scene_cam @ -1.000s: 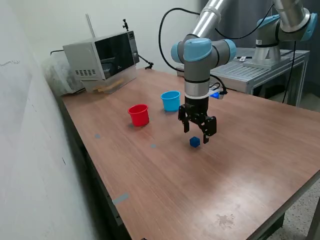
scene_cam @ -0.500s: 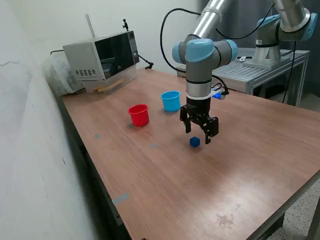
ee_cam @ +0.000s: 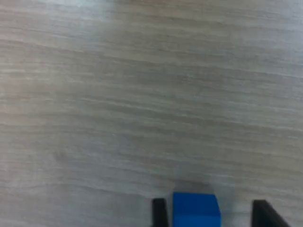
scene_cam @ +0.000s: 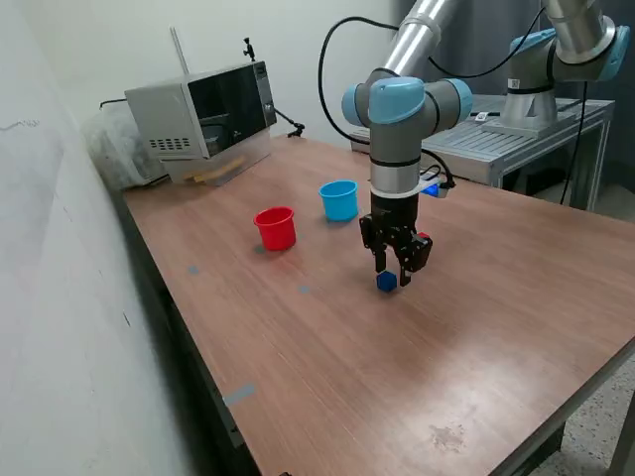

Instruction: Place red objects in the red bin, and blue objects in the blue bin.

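Observation:
A dark blue cube [scene_cam: 386, 283] lies on the wooden table. My gripper [scene_cam: 394, 275] has come down over it, with the jaws open on either side. In the wrist view the blue cube [ee_cam: 196, 211] sits between the two dark fingertips [ee_cam: 159, 213], close to one and with a gap to the other. The gripper [ee_cam: 210, 215] is not closed on it. The red cup [scene_cam: 276, 227] and the light blue cup [scene_cam: 338, 199] stand upright farther back, towards the exterior view's left. A small red thing [scene_cam: 424, 238], perhaps a red cube, shows just behind the gripper. No other cubes show.
A grey microwave [scene_cam: 203, 111] stands at the table's far corner. A second arm's base [scene_cam: 536, 99] sits on a metal bench beyond the table. The table's front edge [scene_cam: 556, 421] runs along the exterior view's lower right.
My gripper has moved down and slightly to the exterior view's right, so its fingers now straddle the blue cube. The cube and both cups have not moved.

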Robot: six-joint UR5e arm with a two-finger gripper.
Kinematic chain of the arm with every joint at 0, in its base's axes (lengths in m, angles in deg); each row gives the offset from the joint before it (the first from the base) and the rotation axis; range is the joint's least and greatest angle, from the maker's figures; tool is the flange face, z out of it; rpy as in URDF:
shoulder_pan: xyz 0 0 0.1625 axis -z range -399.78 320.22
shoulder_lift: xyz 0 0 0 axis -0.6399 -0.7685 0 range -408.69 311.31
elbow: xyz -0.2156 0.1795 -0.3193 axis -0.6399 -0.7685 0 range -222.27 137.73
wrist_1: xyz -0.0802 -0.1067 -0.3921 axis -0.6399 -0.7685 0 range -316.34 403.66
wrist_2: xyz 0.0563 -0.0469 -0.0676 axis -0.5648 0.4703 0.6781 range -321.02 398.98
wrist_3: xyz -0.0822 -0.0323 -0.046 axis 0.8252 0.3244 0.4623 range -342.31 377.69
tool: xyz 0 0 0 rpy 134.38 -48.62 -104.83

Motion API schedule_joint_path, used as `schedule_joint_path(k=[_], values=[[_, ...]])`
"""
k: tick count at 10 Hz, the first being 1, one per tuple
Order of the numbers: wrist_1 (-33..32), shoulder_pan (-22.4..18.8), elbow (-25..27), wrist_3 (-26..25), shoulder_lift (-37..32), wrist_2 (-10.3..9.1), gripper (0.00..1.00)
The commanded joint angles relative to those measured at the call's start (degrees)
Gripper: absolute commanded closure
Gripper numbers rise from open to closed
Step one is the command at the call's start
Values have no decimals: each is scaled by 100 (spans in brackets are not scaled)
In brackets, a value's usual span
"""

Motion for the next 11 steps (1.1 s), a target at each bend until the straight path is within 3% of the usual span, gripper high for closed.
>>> schedule_joint_path(k=[1, 7, 11], values=[[-50, -4, -8, -9, 0, 6, 100], [-77, 5, -17, 0, 18, 32, 100], [-68, 118, 631, 0, -982, 67, 100]])
